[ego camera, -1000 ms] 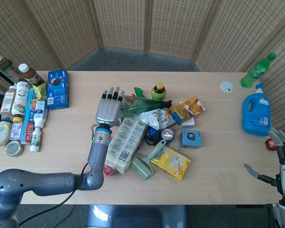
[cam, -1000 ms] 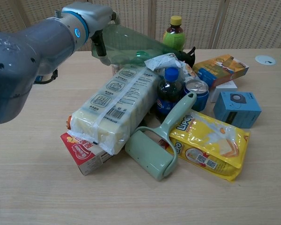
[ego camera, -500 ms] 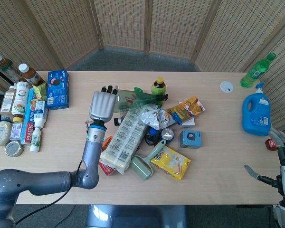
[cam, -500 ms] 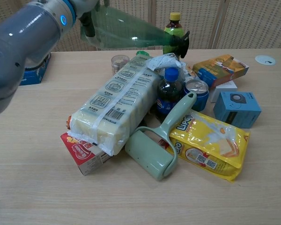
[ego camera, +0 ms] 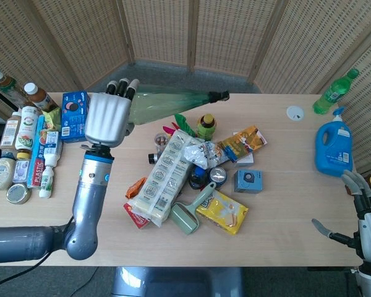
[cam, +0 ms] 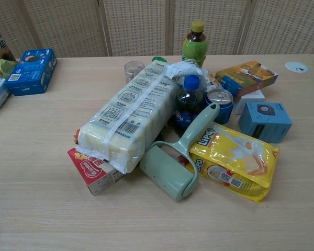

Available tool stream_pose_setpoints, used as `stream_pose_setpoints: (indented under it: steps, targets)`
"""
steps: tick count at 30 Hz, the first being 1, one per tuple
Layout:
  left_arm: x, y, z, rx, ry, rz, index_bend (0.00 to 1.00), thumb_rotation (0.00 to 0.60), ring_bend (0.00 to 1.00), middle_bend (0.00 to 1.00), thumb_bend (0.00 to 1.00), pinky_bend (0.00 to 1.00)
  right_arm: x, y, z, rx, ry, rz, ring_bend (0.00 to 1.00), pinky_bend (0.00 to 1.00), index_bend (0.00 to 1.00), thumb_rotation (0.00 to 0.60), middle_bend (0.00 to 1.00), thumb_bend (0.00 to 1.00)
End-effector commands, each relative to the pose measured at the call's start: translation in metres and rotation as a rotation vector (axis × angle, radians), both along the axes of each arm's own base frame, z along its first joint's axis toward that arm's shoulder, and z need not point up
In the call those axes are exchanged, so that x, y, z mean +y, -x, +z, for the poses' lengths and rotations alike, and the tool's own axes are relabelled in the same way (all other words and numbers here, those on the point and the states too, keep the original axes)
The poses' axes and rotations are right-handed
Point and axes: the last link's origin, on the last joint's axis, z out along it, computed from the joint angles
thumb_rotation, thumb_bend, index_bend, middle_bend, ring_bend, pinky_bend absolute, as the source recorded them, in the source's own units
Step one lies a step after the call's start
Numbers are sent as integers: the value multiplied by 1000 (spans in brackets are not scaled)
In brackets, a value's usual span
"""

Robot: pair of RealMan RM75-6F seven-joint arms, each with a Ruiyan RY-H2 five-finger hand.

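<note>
Left hand [ego camera: 107,117]: raised above the table [ego camera: 284,210] toward its far-left part, back of the hand facing the head camera, fingers [ego camera: 122,88] curled over the wide end of a green plastic bottle [ego camera: 167,104], which it grips. Forearm rises steeply from the near-left edge; out of the chest view.

Green plastic bottle: held roughly level in the air, dark cap pointing right, above the far edge of the table and clear of the pile below it.

Right hand [ego camera: 362,218]: at the near-right corner, low, just off the table edge; fingers spread apart, holding nothing, thumb pointing left.

Pile, table centre: long pale noodle pack [cam: 130,114] lying slantwise atop a red box [cam: 93,171]; green lint roller [cam: 179,162] leaning on a yellow snack bag [cam: 235,160]; dark blue-capped bottle [cam: 187,104] and can [cam: 219,101] just behind the roller handle; small blue box [cam: 265,121] to their right; yellow-capped drink bottle [cam: 194,42] upright at the far side.

Left edge: blue biscuit box [ego camera: 75,116] and a row of bottles and cartons [ego camera: 26,148].

Right edge: blue detergent jug [ego camera: 334,146]; green soda bottle [ego camera: 334,91] at the far-right corner.
</note>
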Motion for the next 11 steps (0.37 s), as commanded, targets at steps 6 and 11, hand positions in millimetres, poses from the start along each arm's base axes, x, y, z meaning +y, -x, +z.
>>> stream_pose_setpoints:
  steps: [6,11]
  targets:
    - [-17,-12,64,-14,-102,-39,737,600,732,683,69,815,0,-1,-1,2,-2,0,0,0,79,600,30,0]
    - [-21,-12,76,-18,-107,-34,735,600,732,681,69,815,0,-2,-1,2,-4,4,0,0,82,600,30,0]
